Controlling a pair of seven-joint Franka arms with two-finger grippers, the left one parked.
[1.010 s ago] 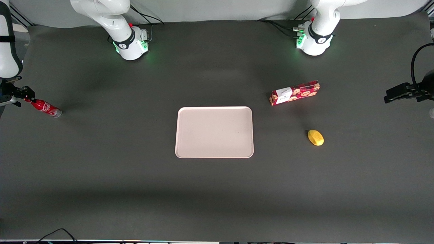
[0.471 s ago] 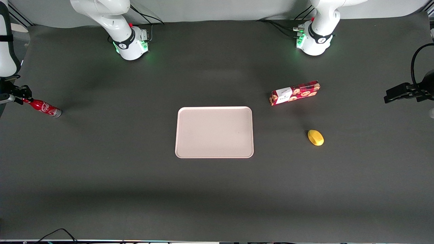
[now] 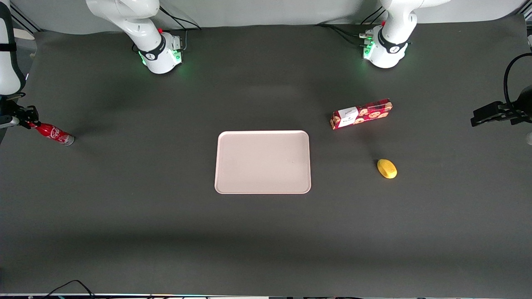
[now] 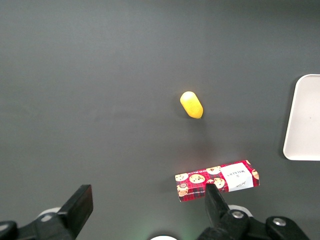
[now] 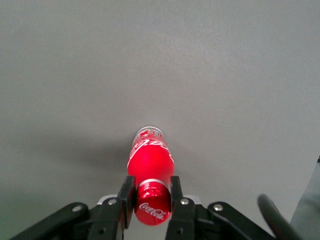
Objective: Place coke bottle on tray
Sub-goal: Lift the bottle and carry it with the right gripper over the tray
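Coke bottle (image 3: 52, 133), small, slim and red with white script, stands on the dark table (image 3: 166, 232) at the working arm's end, well apart from the tray (image 3: 262, 162). The gripper (image 5: 149, 192) sits right at the top of the bottle. In the right wrist view its two black fingers (image 5: 126, 194) press against either side of the red cap, so the jaws are clamped on the cap rather than on the body.

The tray, pale pinkish-beige with a low rim, lies empty near the middle of the table. A red cookie box (image 3: 361, 113) and a small yellow lemon-like object (image 3: 387, 168) rest toward the parked arm's end, clear of any likely path.

The bottle looks light and rigid, probably with a smooth, slippery surface. Held only by the narrow cap, it may swing or slip during the carry. Being tall and thin, it would likely tip if set down at a tilt.
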